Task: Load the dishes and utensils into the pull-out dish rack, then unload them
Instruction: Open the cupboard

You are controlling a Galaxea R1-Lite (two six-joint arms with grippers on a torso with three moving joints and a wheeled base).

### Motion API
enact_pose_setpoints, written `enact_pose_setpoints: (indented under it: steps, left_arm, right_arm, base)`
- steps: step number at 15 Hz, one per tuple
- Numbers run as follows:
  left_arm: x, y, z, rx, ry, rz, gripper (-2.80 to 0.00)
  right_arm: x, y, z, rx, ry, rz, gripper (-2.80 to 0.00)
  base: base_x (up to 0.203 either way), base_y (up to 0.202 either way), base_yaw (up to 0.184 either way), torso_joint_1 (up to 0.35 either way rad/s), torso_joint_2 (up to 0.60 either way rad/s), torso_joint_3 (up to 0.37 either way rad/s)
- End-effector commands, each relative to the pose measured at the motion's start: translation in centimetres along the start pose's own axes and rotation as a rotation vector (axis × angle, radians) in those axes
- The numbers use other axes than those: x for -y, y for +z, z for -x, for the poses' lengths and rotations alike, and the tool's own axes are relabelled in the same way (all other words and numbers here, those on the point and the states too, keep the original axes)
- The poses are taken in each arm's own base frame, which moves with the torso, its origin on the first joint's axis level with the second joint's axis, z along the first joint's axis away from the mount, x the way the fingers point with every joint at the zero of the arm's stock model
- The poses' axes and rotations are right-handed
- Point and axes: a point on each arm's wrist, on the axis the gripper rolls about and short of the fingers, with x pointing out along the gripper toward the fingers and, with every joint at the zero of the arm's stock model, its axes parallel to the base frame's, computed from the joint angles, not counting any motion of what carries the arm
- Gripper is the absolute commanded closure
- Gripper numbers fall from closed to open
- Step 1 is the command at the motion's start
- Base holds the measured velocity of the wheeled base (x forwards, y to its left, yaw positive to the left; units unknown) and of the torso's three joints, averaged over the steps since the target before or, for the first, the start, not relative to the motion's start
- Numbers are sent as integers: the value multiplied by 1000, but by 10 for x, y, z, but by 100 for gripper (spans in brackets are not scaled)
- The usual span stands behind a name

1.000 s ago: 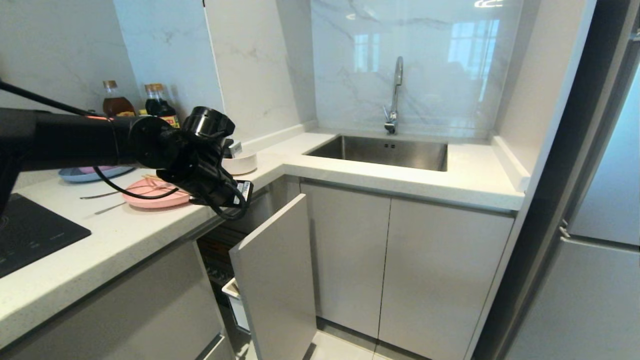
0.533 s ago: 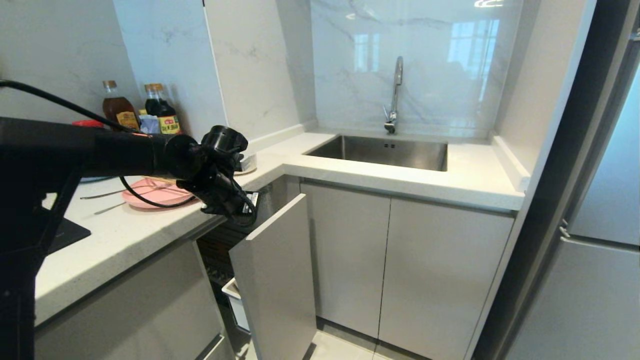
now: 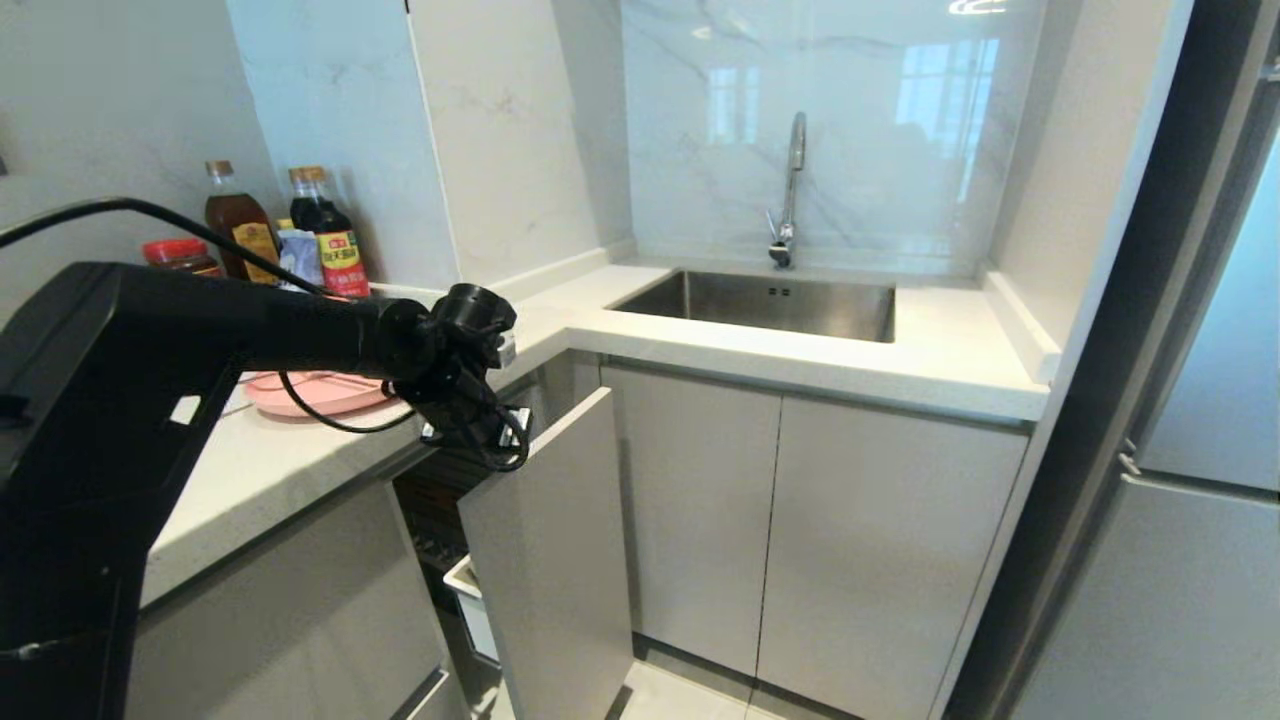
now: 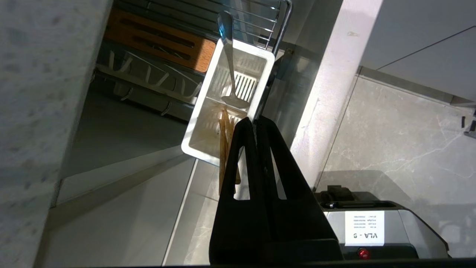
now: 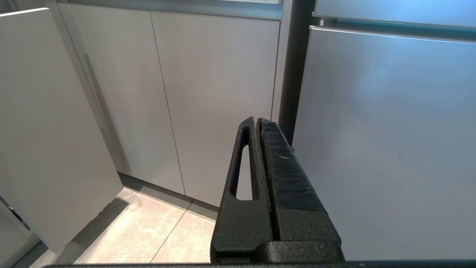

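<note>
The pull-out dish rack (image 3: 548, 560) stands drawn out below the counter, grey front facing me. In the left wrist view its white caddy (image 4: 208, 111) holds the silver spoon (image 4: 227, 56) and the wooden chopsticks (image 4: 224, 149), beside the wooden strip (image 4: 160, 41) and chrome wires (image 4: 256, 22). My left gripper (image 4: 256, 120) is shut and empty, pointing down just above the caddy's rim, next to the chopstick ends. The pink plate (image 3: 320, 392) lies on the counter behind my left arm (image 3: 300, 335). The bowl is hidden by that arm. My right gripper (image 5: 257, 120) hangs shut by the cabinet doors.
A steel sink (image 3: 760, 300) with a faucet (image 3: 790, 190) sits at the back. Sauce bottles (image 3: 322, 230) stand against the left wall. Closed cabinet doors (image 3: 780, 540) adjoin the rack, with a fridge (image 3: 1180, 560) to the right. My own base (image 4: 372, 223) is below the gripper.
My left arm has moved down at the counter edge over the drawn-out rack. The bowl is now covered by the arm.
</note>
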Motion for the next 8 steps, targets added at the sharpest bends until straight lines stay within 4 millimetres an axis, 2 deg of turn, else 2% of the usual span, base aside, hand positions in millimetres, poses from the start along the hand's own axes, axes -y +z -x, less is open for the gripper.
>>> enact_pose_setpoints:
  steps: [1,8]
  left_arm:
    - [2,-1,-5,-14,1,-4,0]
    - [17,-6,-5,-38,-19,-38,0]
  right_arm:
    - [0,0,0,0,0,0,0]
    - [0,0,0,1,0,0,0]
  base:
    - [0,0,0,0,0,0]
    - [0,0,0,0,0,0]
